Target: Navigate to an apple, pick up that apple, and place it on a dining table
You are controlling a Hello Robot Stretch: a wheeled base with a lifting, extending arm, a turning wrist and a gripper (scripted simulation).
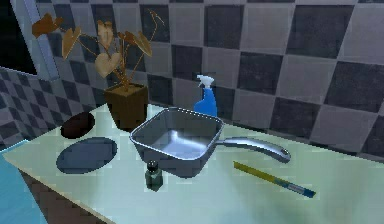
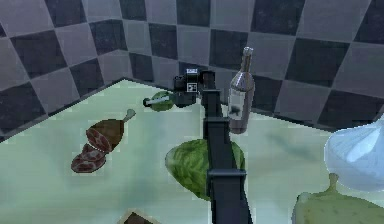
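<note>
Near the claw point(image 2: 167, 97): one tall bottle point(image 2: 240, 98), one green vegetable point(image 2: 185, 165).

Arm point(image 2: 222, 160) outstretched, pincer point(image 2: 168, 96) at far end

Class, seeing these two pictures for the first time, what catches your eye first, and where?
In the forward view, a shiny metal pan sits at the centre, a blue spray bottle behind it and a brown-leaved potted plant left of it. In the arm side view, the dark arm rises up the middle, a tall bottle standing just right of its far end.
</note>
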